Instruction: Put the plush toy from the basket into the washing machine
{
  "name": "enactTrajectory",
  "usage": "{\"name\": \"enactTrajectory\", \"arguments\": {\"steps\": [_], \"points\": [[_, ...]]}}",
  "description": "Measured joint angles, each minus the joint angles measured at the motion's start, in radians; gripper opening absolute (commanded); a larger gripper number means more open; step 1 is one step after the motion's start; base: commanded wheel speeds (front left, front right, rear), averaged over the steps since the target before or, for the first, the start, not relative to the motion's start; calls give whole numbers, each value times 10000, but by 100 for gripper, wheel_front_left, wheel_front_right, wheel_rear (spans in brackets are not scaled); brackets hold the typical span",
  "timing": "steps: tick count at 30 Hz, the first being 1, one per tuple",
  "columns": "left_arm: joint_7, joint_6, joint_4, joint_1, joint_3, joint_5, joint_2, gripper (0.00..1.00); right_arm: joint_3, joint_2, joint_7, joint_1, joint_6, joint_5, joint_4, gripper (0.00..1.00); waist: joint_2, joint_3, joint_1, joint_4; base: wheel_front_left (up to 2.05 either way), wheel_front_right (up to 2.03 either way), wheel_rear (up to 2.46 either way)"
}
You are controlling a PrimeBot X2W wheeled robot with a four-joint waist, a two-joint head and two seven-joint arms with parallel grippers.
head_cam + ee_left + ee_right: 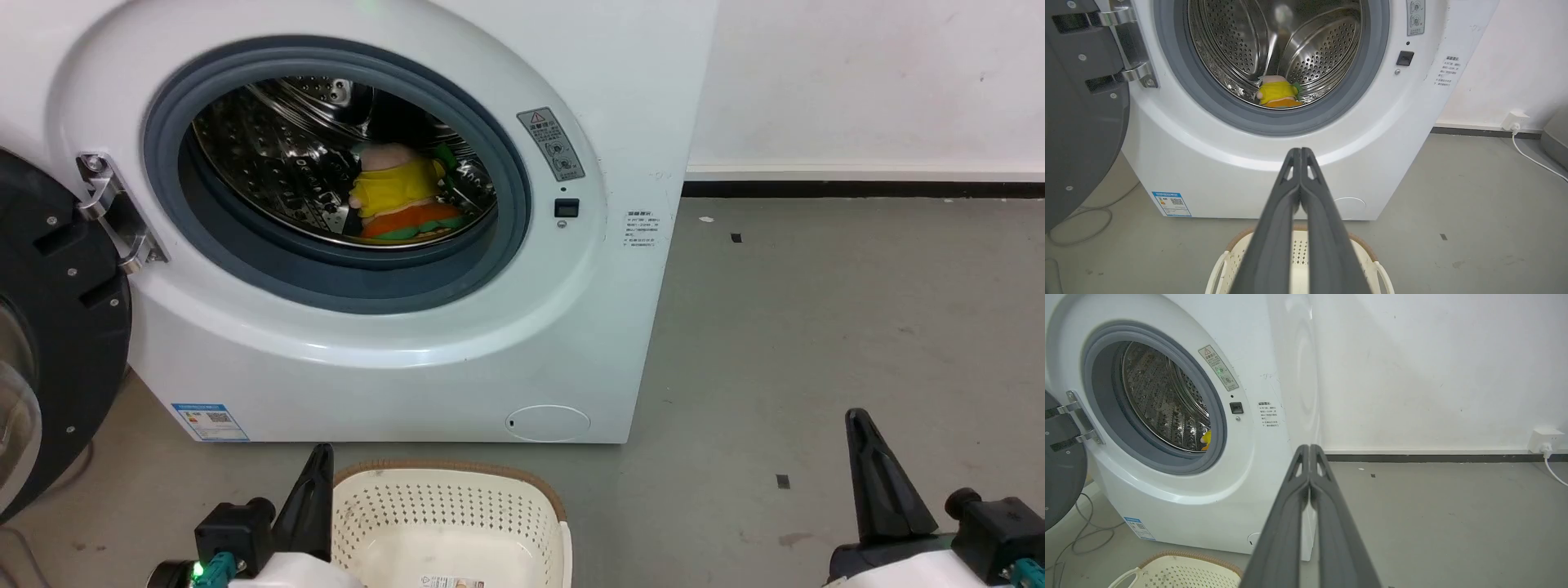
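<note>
- The left gripper [1300, 153] has its two long dark fingers pressed together to the tips, with nothing between them.
- The right gripper [1309, 449] is likewise closed tip to tip and empty.
- The soft, pink-headed plush toy [400, 192], in yellow clothing on an orange cushion, lies at the bottom of the shiny perforated steel drum [1229, 41]. It is ahead of and above the left gripper's tips, well apart from both grippers.
- The large white front-loading washing machine [408, 359] faces both grippers. Its black round door [57, 327] stands open to the left of the left gripper.
- The cream perforated plastic basket [457, 469], brown-rimmed, sits directly beneath the left gripper. A paper label [453, 581] lies on its bottom.
</note>
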Motion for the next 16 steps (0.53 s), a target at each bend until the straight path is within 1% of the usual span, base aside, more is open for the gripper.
{"name": "enactTrajectory", "arguments": {"steps": [16], "points": [[343,-134,-232,-5,318,541,-278,0,33,0,339,-125,0,-226,52,0,0,-31,0,-26,0,0,0]]}}
